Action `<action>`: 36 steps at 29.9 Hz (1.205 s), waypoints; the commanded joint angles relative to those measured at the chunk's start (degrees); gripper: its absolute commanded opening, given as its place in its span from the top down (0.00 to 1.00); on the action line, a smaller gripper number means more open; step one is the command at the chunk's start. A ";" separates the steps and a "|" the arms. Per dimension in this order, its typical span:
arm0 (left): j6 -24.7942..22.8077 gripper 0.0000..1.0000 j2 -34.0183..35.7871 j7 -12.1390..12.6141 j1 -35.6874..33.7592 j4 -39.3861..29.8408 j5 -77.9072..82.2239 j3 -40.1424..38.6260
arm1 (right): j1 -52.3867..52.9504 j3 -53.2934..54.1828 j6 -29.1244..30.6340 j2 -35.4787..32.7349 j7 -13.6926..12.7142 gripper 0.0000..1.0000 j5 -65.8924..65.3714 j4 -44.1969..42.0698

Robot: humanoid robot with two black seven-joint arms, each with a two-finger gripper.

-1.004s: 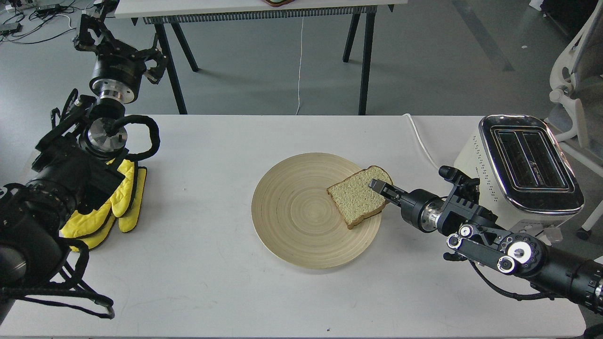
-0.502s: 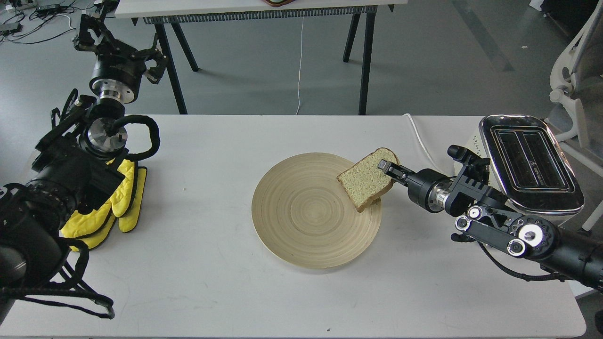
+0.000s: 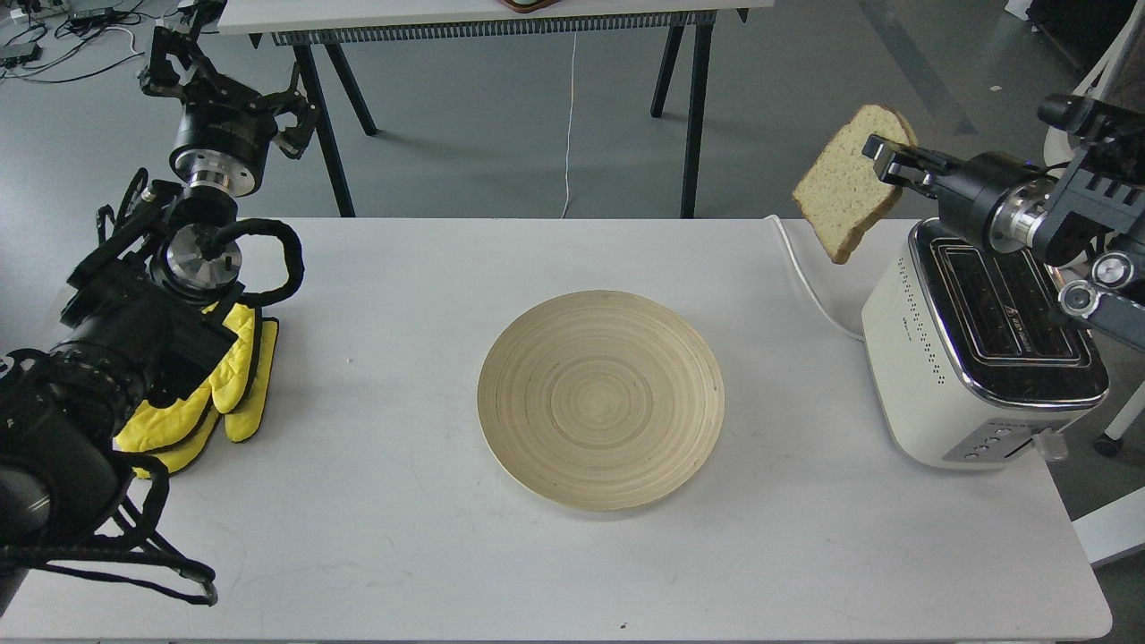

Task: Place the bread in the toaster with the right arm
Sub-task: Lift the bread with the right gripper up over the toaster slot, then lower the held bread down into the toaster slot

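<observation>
White desk (image 3: pixel 402 537) below; my right hand (image 3: pixel 881 152) pinches the bread (image 3: pixel 841 192) aloft at 10 o'clock of the toaster (image 3: pixel 930 385). I should turn it crust-down, align with a slot, then lower slowly.

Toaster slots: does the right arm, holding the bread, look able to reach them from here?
Probably yes. The right gripper holds the bread up beside the toaster, whose slots look open with nothing between.
</observation>
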 commanded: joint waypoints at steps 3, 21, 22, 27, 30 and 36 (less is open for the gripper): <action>0.00 0.00 0.00 -0.01 0.00 0.01 -0.01 0.00 | 1.56 -2.36 0.15 -9.94 -1.59 0.98 -6.53 6.72; 0.00 0.00 -0.17 0.08 0.00 0.01 -0.01 0.18 | -4.07 -2.71 1.90 -23.75 -2.73 0.98 -7.68 16.84; 0.00 0.00 -0.17 0.08 0.00 0.01 -0.01 0.18 | -4.07 -2.71 1.90 -23.67 -2.73 0.97 -7.68 16.67; 0.00 0.00 -0.17 0.08 0.00 0.01 0.08 0.27 | -3.89 -2.71 1.90 -23.67 -3.52 0.97 -7.95 15.52; 0.00 0.00 -0.17 0.08 0.00 0.01 0.08 0.35 | -3.80 -2.71 1.90 -23.93 -3.52 0.97 -8.04 15.52; 0.00 0.00 -0.17 0.08 0.00 0.01 0.08 0.27 | -3.54 -2.71 1.90 -24.37 -3.61 0.97 -8.04 15.61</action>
